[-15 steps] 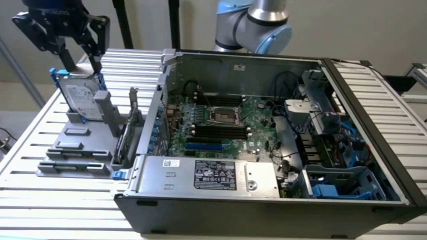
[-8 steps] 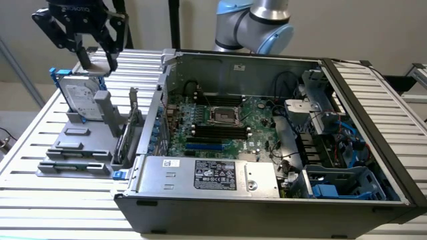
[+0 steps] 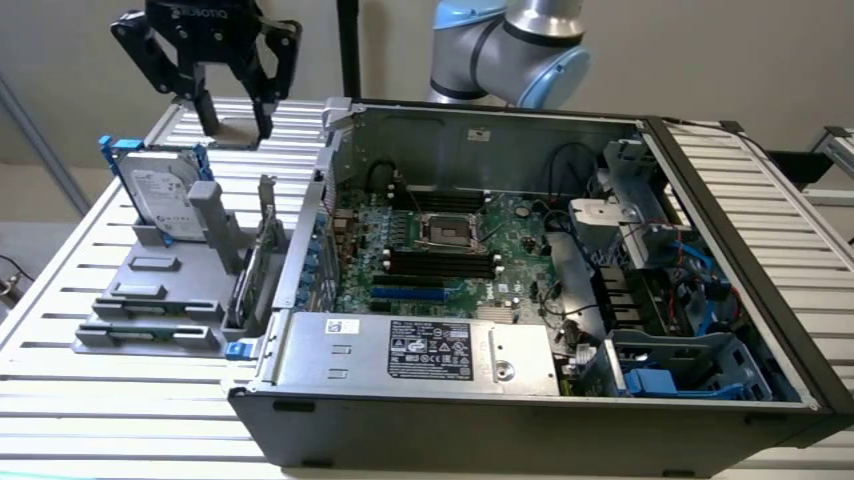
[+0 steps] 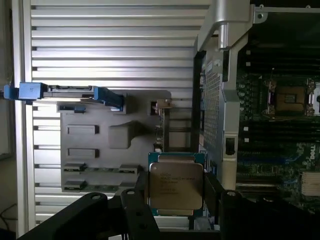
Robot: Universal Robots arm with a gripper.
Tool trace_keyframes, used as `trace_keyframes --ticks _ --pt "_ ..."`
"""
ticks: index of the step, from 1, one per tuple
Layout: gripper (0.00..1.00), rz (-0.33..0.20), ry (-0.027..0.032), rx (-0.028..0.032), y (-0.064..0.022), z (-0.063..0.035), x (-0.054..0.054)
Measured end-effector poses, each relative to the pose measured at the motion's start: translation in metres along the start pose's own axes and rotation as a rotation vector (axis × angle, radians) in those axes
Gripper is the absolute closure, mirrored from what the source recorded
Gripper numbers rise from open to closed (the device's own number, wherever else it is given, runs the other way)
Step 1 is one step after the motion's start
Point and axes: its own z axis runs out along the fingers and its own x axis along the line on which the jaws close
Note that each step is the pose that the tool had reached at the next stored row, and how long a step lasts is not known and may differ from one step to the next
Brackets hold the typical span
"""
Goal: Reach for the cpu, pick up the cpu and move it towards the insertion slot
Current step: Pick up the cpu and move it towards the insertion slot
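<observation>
Exterior view: my gripper [image 3: 227, 115] hangs high above grey parts holder [image 3: 167, 300] at exterior view's left, outside open computer case [image 3: 747, 250]; whatever sits between fingers too small to tell. Insertion slot [image 3: 449, 231] on green board inside case.
Wrist view: my fingers clamped on cpu [image 4: 176, 186], lower edge hidden; slot [image 4: 291, 98] well apart.

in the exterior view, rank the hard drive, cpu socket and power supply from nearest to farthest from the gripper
1. Hard drive: upright in the grey holder, just below the gripper, on the exterior view's left.
2. CPU socket: mid motherboard, inside the case.
3. Power supply: front of the case, farthest.
</observation>
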Motion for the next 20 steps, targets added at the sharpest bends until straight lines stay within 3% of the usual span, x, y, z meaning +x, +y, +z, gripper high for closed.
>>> trace_keyframes --ticks 20 --pt "0.46 0.0 0.0 0.0 0.0004 -0.0025 -0.091"
